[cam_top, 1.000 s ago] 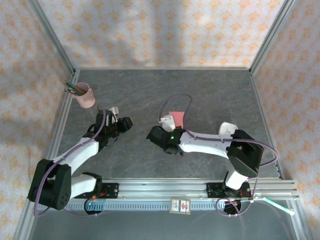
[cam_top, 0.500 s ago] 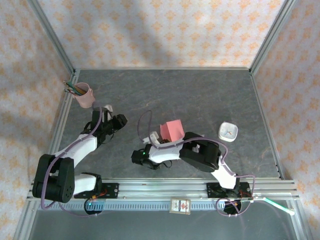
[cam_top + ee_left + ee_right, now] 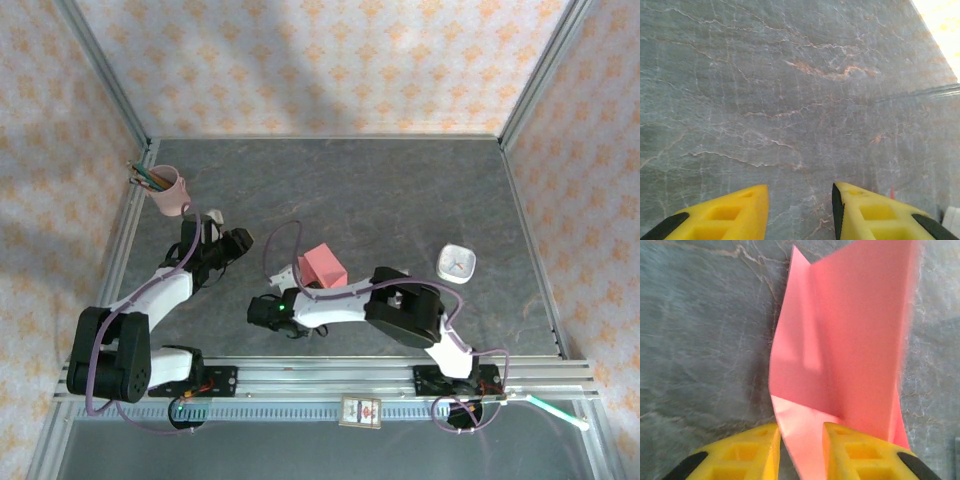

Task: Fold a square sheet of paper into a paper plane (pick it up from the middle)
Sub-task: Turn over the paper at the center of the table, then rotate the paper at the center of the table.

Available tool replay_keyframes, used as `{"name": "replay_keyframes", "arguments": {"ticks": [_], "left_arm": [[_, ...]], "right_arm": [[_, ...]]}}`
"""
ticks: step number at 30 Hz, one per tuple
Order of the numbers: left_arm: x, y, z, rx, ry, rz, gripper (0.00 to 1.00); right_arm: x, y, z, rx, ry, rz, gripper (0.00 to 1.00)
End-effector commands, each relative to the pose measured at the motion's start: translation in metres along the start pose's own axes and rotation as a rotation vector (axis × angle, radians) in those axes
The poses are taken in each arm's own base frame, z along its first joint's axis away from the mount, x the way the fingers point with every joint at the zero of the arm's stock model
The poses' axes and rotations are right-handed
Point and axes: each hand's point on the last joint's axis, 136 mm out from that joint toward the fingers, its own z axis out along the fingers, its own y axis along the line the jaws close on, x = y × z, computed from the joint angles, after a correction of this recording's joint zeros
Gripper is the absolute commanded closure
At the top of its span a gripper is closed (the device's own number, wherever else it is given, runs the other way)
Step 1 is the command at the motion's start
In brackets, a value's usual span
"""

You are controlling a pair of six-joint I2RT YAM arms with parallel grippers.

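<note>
The square sheet of paper point(image 3: 850, 335) is salmon pink and creased, with folded flaps standing up off the grey table. In the top view the paper point(image 3: 323, 265) sits left of centre. My right gripper point(image 3: 800, 440) is open, and a pale corner of the sheet lies between its yellow fingers point(image 3: 860, 450), with a dark gap on the left side. Seen from above, my right gripper point(image 3: 292, 276) is at the paper's left edge. My left gripper point(image 3: 800, 200) is open over bare table with nothing between its fingers. From above, my left gripper point(image 3: 216, 222) hangs near the left wall.
A pink pencil cup point(image 3: 170, 190) stands at the back left, close to my left arm. A small white box point(image 3: 456, 263) lies to the right. A small card point(image 3: 362, 412) sits on the front rail. The cage walls point(image 3: 120, 100) enclose the table.
My right arm has swung left and nearer, bringing the paper with it. Its jaws have parted from shut. The left arm has shifted slightly left.
</note>
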Motion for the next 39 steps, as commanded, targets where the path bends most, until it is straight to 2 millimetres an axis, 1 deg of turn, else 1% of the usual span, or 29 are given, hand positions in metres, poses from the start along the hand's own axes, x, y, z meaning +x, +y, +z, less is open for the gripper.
{"name": "replay_keyframes", "arguments": {"ticks": [1,5,7,9,11,13,15,17,20,22,25,29,34,39], "left_arm": [[0.001,-0.023,0.000,0.098,0.019,-0.003,0.60],[0.029,-0.035,0.000,0.137,0.091,0.010,0.60],[0.041,-0.040,0.000,0.148,0.115,0.014,0.61],[0.054,-0.048,-0.001,0.168,0.142,0.020,0.63],[0.070,-0.057,-0.002,0.191,0.175,0.026,0.68],[0.086,-0.067,-0.002,0.223,0.212,0.036,0.72],[0.102,-0.074,0.001,0.231,0.254,0.047,0.78],[0.113,-0.075,0.005,0.225,0.288,0.051,0.83],[0.124,-0.079,0.009,0.230,0.314,0.054,0.85],[0.127,-0.081,0.011,0.232,0.323,0.060,0.86],[0.132,-0.080,0.014,0.224,0.335,0.062,0.87],[0.142,-0.083,0.013,0.233,0.365,0.074,0.87],[0.160,-0.099,0.010,0.299,0.417,0.063,0.90],[0.177,-0.108,0.014,0.341,0.470,0.040,0.91]], "right_arm": [[-0.029,-0.006,-0.038,-0.191,-0.055,0.157,0.72],[-0.033,-0.022,-0.061,-0.404,-0.080,0.279,0.71],[-0.029,-0.031,-0.064,-0.510,-0.071,0.335,0.71],[-0.021,-0.049,-0.059,-0.557,-0.065,0.390,0.71],[-0.012,-0.069,-0.047,-0.596,-0.042,0.456,0.73],[-0.007,-0.080,-0.036,-0.651,-0.027,0.516,0.77],[-0.003,-0.084,-0.027,-0.681,-0.018,0.552,0.82],[0.003,-0.084,-0.017,-0.683,0.001,0.562,0.88],[0.012,-0.078,-0.008,-0.673,0.030,0.552,0.92],[0.019,-0.072,-0.004,-0.684,0.051,0.554,0.93],[0.027,-0.062,0.001,-0.710,0.079,0.560,0.94],[0.034,-0.056,0.006,-0.722,0.100,0.575,0.96],[0.045,-0.047,0.010,-0.730,0.133,0.590,0.96],[0.054,-0.041,0.014,-0.724,0.154,0.615,0.96]]}}
